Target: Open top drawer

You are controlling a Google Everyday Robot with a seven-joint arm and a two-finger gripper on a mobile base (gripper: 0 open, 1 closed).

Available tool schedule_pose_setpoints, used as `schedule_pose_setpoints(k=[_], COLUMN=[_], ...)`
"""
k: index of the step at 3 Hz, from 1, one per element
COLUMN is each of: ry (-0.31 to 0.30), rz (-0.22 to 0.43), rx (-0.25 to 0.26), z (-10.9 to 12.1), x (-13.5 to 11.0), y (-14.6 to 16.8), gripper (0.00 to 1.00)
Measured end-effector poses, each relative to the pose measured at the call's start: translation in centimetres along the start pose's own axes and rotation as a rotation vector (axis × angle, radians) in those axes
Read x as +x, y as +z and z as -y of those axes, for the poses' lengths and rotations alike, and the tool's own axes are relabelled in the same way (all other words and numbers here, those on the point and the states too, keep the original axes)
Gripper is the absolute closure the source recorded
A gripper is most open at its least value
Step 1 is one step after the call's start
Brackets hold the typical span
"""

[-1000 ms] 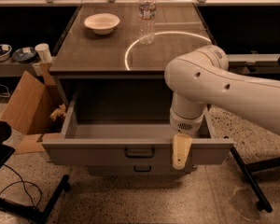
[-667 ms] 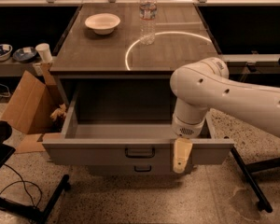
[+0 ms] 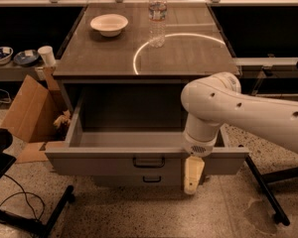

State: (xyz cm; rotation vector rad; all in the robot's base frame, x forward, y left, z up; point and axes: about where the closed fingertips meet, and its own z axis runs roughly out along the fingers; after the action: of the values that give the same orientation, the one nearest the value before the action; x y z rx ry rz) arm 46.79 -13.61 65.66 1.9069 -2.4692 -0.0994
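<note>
The top drawer (image 3: 109,162) is a wide grey metal drawer under the table top. It stands pulled far out, and its plain grey interior (image 3: 129,139) shows. Its dark pull handle (image 3: 149,161) sits in the middle of the front panel. My gripper (image 3: 192,175) hangs down from the white arm (image 3: 223,105) in front of the right part of the drawer's front panel, to the right of the handle and apart from it. The arm's wrist covers part of the drawer's right front rim.
A lower drawer front with a smaller handle (image 3: 151,179) sits under the open drawer. A white bowl (image 3: 109,24) and a water bottle (image 3: 157,15) stand on the table top (image 3: 188,58). A cardboard box (image 3: 27,110) is at the left. Stand legs lie on the floor at left (image 3: 35,222) and right (image 3: 265,192).
My gripper has dropped a little lower in front of the drawer's front panel and the arm has shifted slightly right. The drawer stays pulled out as before.
</note>
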Motion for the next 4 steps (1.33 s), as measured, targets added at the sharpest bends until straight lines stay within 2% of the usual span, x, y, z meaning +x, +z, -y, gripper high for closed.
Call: schedule_pose_setpoints(k=[1, 4], ry=[0.028, 0.028], rz=[0.008, 0.008], rx=[-0.066, -0.066], z=[-3.3, -3.2], x=[1.4, 1.2], y=[2.2, 1.1], gripper=[0.17, 0.88])
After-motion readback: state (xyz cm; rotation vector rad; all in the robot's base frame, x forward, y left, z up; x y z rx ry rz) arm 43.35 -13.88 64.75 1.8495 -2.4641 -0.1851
